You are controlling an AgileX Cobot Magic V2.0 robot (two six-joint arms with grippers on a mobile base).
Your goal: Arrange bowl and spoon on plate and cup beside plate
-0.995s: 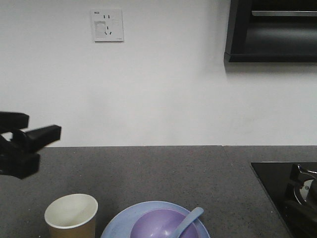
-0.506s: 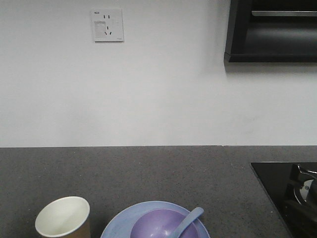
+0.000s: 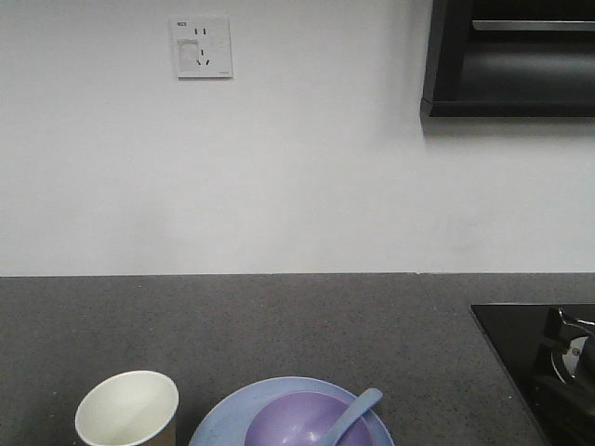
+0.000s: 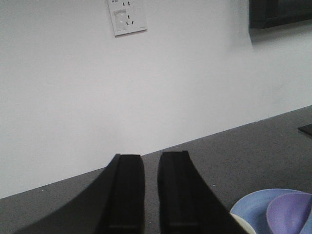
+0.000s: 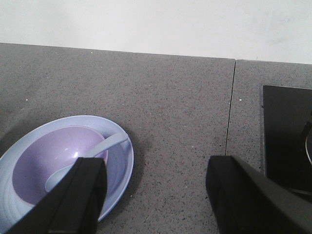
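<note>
Dark speckled countertop (image 3: 307, 316) against a plain white wall with one socket plate (image 3: 202, 46); a black hob (image 5: 287, 136) lies to the right.

Left gripper (image 4: 151, 195): fingers nearly together, a narrow gap, nothing between them, pointing level toward the wall. Right gripper (image 5: 156, 195): spread wide, empty, above bare counter.

Bowl (image 5: 48, 161) sits inside the plate (image 5: 119, 161). Spoon (image 5: 85, 161) rests in the bowl, handle running up and right over its rim. Cup (image 3: 127, 409) stands upright just beside the plate's left edge, apart from it.

Judgement: the arrangement appears complete. The plate lies left of and below the right gripper; the cup is on the left arm's side.

Front view cuts off the lower parts of cup, plate and bowl. Only the right gripper appears in that view.
</note>
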